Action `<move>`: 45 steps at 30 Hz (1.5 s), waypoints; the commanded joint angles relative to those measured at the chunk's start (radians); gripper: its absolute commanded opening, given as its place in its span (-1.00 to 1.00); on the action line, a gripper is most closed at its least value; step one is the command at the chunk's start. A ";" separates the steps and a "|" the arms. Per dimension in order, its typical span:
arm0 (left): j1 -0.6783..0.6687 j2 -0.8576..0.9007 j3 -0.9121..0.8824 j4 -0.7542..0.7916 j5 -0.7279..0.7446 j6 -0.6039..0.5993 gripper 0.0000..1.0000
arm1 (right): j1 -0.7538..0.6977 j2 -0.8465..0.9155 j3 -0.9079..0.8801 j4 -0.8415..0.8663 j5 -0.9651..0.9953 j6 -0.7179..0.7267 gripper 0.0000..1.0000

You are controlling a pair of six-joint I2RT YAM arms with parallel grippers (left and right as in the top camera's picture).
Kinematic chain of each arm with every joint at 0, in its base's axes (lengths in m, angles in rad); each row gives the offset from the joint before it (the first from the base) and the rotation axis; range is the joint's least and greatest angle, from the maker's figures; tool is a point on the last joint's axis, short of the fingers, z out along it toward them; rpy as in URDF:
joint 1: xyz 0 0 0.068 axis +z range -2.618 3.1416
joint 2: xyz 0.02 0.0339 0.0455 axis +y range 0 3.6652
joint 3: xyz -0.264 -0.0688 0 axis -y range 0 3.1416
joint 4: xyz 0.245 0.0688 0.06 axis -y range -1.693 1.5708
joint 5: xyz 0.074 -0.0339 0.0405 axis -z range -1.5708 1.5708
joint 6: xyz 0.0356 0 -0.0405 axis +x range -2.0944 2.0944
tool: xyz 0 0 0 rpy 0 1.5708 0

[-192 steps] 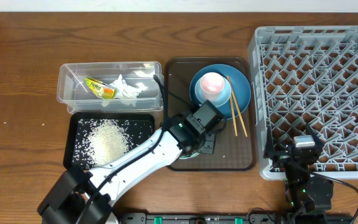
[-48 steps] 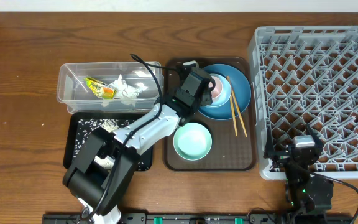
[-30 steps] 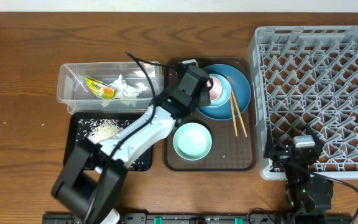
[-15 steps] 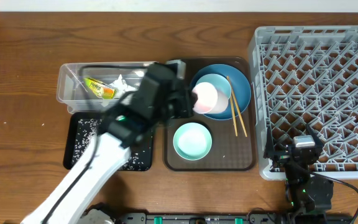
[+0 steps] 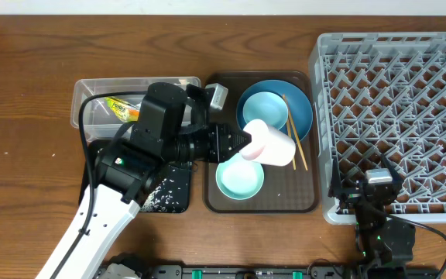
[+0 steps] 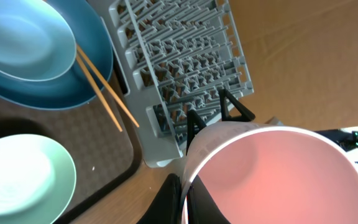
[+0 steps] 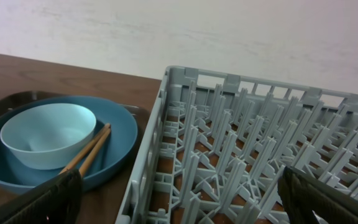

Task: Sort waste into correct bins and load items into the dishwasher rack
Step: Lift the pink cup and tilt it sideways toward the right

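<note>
Got the left pincer [image 5: 237, 144] pinched shut on the rim of the small pink cup [image 5: 273, 146], holding it tipped on its side in the air over the middle of the brown serving tray [image 5: 285, 200]. Looking straight into the cup's open mouth from the left wrist view.

Find the pale green bowl [image 5: 240, 177] upright at the tray's front left, partly under the cup. At the tray's back, see the light-blue bowl [image 5: 263, 111] nested in the big blue plate [image 5: 302, 116], with the wooden chopsticks [image 5: 294, 141] lying across the plate's right side and poking down onto the tray.

Just right of the tray, spot the grey dishwasher rack [image 5: 409, 93]. Also the right pincer [image 5: 378, 184], spread wide at the rack's front corner nearest the tray, gripping nothing.

Off the tray's left edge, got the clear tub [image 5: 91, 97] with the yellow-green wrapper [image 5: 122, 108] toward the back. Black tray [image 5: 173, 203] with rice grains [image 5: 157, 200] toward the front. All sitting on a wooden tabletop [image 5: 29, 155].
</note>
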State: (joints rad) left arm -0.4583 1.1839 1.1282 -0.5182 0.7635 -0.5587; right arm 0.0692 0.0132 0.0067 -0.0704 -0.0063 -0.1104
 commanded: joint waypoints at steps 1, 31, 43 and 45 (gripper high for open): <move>0.005 0.011 0.006 0.003 0.037 0.025 -0.88 | 0.011 0.000 -0.001 -0.005 0.006 -0.003 0.99; 0.006 0.011 0.006 0.056 0.037 0.034 -0.88 | 0.011 0.001 -0.001 -0.004 0.006 -0.003 0.98; 0.005 0.011 0.006 0.056 0.061 0.003 -0.88 | 0.011 0.001 -0.001 -0.005 0.006 -0.003 0.98; 0.005 0.011 0.006 0.056 0.061 -0.004 -0.88 | 0.011 0.001 -0.001 -0.005 0.006 -0.003 0.99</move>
State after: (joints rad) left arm -0.4583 1.1912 1.1282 -0.4671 0.7990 -0.5503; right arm 0.0692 0.0132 0.0067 -0.0708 -0.0063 -0.1108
